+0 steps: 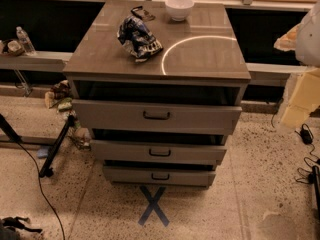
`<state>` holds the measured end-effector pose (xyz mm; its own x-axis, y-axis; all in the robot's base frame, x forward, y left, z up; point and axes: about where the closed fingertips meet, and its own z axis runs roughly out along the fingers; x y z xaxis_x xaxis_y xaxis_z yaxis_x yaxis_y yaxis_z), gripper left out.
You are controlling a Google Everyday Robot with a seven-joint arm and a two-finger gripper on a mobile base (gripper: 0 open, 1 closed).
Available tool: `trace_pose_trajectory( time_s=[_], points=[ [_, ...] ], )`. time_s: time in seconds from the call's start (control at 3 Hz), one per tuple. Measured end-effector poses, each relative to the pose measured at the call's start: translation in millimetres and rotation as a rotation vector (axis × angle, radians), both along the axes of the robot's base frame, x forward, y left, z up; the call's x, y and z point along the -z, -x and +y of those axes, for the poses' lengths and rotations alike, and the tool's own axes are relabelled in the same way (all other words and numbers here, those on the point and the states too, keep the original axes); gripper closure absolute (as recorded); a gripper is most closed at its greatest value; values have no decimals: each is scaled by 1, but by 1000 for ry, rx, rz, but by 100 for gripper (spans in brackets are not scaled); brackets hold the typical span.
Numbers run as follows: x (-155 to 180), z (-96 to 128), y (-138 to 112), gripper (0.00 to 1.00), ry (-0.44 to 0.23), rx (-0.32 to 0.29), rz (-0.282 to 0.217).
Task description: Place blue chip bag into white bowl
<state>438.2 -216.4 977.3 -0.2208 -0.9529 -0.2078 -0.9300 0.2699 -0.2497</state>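
Note:
The blue chip bag (138, 38) lies crumpled on the left-middle of the grey cabinet top (200, 59). The white bowl (179, 8) stands upright near the far edge of the top, behind and to the right of the bag, apart from it. My gripper (287, 40) shows as a pale shape at the right edge of the view, on the white and yellow arm (307, 39). It is off the cabinet's right side, well away from both the bag and the bowl.
A small flat dark object with a thin loop (142, 13) lies between bag and bowl. Three drawers (156, 115) stand partly pulled out. A water bottle (24, 40) is on the left ledge. A black stand leg (55, 149), cables and blue floor tape (153, 205) are below.

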Motion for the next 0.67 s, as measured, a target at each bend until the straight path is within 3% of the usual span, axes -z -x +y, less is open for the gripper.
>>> trace_pose_trajectory(
  time_s=[0.67],
  points=[
    [-2,13,-12,0,-42,2,-38]
  ],
)
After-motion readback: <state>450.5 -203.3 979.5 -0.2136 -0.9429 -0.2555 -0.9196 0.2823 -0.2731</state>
